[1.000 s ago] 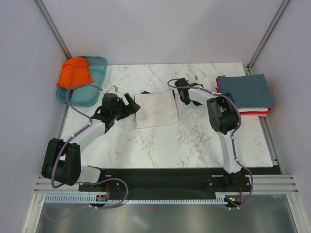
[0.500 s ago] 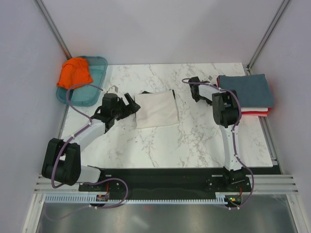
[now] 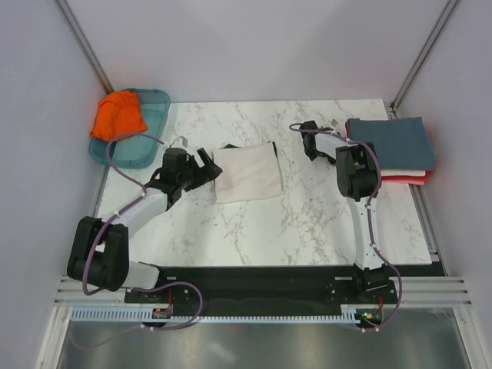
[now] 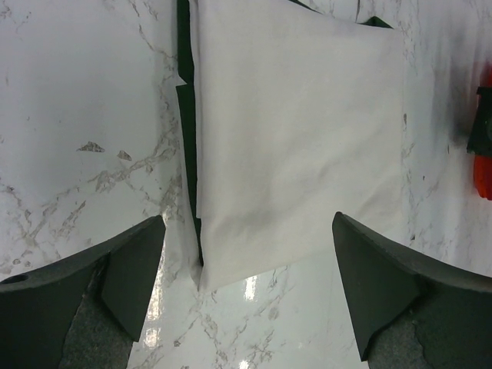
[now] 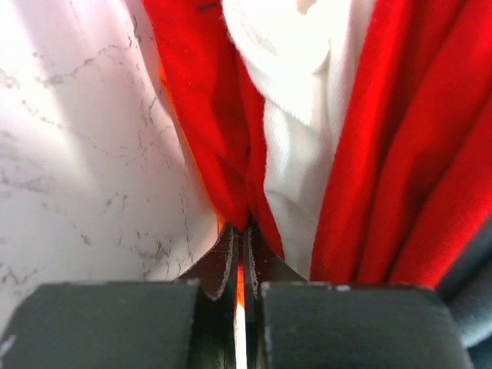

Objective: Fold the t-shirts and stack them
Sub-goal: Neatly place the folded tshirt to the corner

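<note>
A folded cream t-shirt (image 3: 246,173) lies at mid-table; it also fills the left wrist view (image 4: 300,131), with a dark green edge (image 4: 184,92) showing. My left gripper (image 3: 206,165) is open and empty just left of it, jaws wide (image 4: 246,254). A stack at the right has a slate-blue t-shirt (image 3: 388,142) on top of white and red ones (image 3: 403,178). My right gripper (image 5: 240,231) is shut, with its tips against the stack's red cloth (image 5: 192,92) beside white cloth (image 5: 300,100). An orange t-shirt (image 3: 119,114) lies crumpled at the far left.
The orange t-shirt rests on a translucent teal tray (image 3: 154,100) at the table's far left corner. White walls and metal posts close in the sides. The right arm's wrist (image 3: 310,138) sits just left of the stack.
My right gripper has moved right, from the cream t-shirt's right edge to the stack's left side; the stack shifted slightly right. The left arm has barely moved.
</note>
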{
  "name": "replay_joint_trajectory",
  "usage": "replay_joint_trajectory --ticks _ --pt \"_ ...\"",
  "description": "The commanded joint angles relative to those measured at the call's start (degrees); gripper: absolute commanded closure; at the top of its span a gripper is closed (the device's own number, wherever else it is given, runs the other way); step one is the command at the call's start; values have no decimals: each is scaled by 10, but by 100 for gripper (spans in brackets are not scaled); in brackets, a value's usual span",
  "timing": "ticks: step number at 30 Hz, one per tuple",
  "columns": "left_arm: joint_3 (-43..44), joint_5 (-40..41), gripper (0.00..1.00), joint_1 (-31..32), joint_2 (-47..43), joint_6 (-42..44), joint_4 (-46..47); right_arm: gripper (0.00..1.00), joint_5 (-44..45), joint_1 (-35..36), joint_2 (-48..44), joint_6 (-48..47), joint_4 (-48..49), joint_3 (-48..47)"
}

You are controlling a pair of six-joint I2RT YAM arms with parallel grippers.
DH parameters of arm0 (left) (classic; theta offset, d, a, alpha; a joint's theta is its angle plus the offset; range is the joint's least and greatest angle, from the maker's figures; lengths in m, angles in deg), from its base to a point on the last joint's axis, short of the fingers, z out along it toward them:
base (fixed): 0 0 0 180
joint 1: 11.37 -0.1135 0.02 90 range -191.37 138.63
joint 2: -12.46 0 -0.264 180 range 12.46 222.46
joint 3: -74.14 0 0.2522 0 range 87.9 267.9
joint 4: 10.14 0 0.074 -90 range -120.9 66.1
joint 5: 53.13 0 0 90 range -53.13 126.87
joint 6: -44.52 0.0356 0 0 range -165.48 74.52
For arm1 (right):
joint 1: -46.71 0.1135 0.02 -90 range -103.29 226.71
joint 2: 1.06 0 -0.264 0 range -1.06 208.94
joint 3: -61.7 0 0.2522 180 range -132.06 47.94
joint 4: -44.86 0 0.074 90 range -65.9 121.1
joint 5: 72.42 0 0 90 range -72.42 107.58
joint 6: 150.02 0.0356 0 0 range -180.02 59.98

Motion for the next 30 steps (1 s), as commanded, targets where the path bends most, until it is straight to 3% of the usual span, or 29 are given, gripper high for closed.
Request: replay_joint_trajectory --ticks 1,9,16,22,30 --pt "12 3 3 -3 6 -5 16 100 -27 31 -31 27 5 11" --pt "10 10 3 -2 9 4 16 100 -87 112 -63 62 0 31" --pt "13 11 3 -2 20 4 16 99 -138 150 -53 94 -35 -28" --pt "17 20 0 -5 32 1 9 73 -201 172 -76 121 -40 -73" --pt "30 29 0 -12 52 0 -5 56 -311 177 -132 125 3 -104"
